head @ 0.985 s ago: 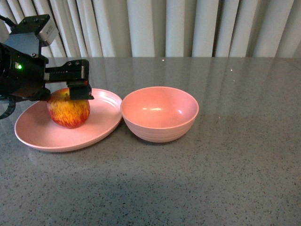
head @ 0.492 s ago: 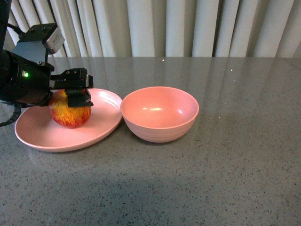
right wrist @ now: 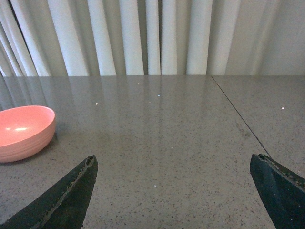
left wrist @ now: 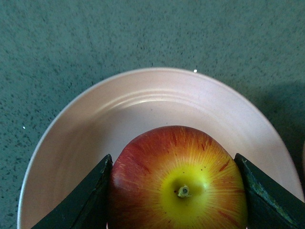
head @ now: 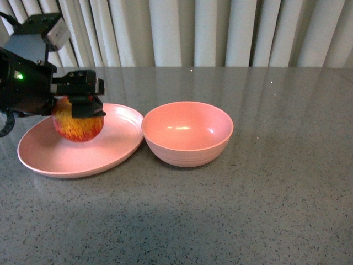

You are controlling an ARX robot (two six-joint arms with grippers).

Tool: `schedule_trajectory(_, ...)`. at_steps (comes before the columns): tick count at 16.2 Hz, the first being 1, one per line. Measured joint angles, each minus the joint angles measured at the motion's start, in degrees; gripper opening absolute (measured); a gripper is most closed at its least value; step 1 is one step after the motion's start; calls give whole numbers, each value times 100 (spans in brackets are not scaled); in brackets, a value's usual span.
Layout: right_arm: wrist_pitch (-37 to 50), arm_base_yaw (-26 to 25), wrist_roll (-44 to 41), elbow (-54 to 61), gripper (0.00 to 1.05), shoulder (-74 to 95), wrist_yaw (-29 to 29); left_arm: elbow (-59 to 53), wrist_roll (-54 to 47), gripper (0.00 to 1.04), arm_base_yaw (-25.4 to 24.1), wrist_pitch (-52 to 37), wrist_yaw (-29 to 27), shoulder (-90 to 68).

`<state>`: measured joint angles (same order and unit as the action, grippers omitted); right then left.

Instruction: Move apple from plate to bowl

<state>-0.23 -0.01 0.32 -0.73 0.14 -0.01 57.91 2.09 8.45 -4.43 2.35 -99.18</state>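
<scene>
The red, yellow-streaked apple (head: 77,126) is clamped between the jaws of the left gripper (head: 80,114), over the middle of the shallow pink plate (head: 113,150). The deeper pink bowl (head: 187,144) stands upright just right of the plate, rims almost touching.

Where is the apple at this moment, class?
In the front view the apple sits at the far left, held between the left gripper's fingers over the plate, with the bowl to its right.

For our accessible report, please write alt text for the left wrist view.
The left pincer grips a red apple with a yellow stem dimple between its two dark fingers, over a pale pink plate on a grey speckled table.
</scene>
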Motion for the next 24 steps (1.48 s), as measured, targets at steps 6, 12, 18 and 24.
schedule_trajectory(6,0,0,2,0,98,0,0,282,-107,66,730,321,-33,1143)
schedule_trajectory(12,0,0,2,0,98,0,0,732,-168,66,1709,282,-262,1102)
schedule_trajectory(18,0,0,2,0,98,0,0,1005,-46,66,2247,227,-343,74)
schedule_trajectory(24,-2,0,2,0,98,0,0,1003,79,66,2068,136,-380,-289)
